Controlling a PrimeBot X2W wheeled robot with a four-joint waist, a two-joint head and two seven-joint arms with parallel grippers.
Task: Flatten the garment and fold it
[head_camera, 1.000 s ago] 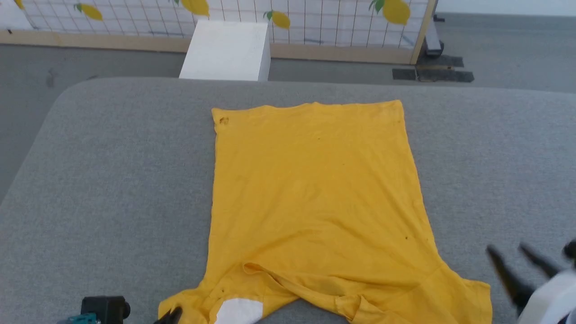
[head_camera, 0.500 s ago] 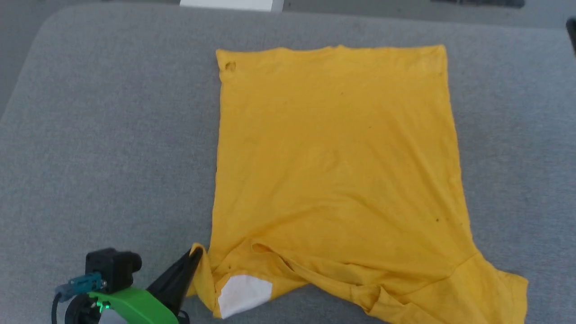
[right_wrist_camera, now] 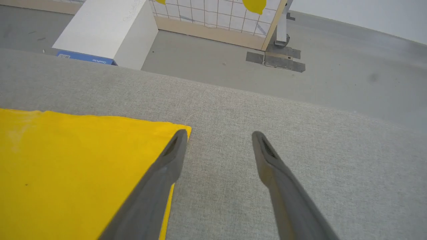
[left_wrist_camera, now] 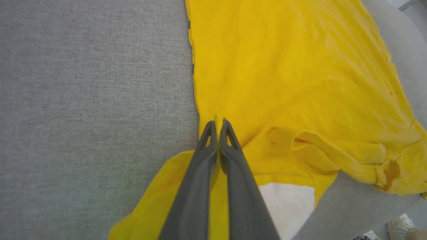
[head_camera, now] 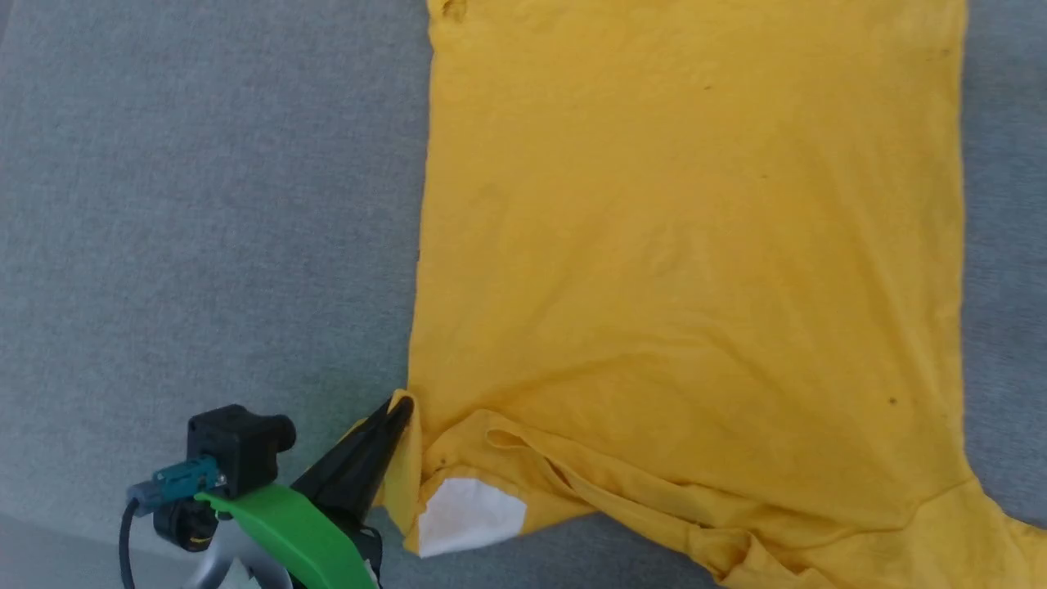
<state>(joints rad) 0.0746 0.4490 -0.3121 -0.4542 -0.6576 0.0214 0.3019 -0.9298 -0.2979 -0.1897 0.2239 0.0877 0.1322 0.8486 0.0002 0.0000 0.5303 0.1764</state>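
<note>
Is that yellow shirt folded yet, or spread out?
Spread, not folded: the shirt lies flat on the pad, though its near end is rumpled.

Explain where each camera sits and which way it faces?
Head view: on the head, looking down at the yellow T-shirt; left gripper lower left, pinching its edge.
Left wrist view: on the left wrist, looking along its shut fingers at that pinch.
Right wrist view: on the right wrist, facing past the shirt's corner toward a white box; right gripper open.
Shared: head and left wrist views both show the white patch.
</note>
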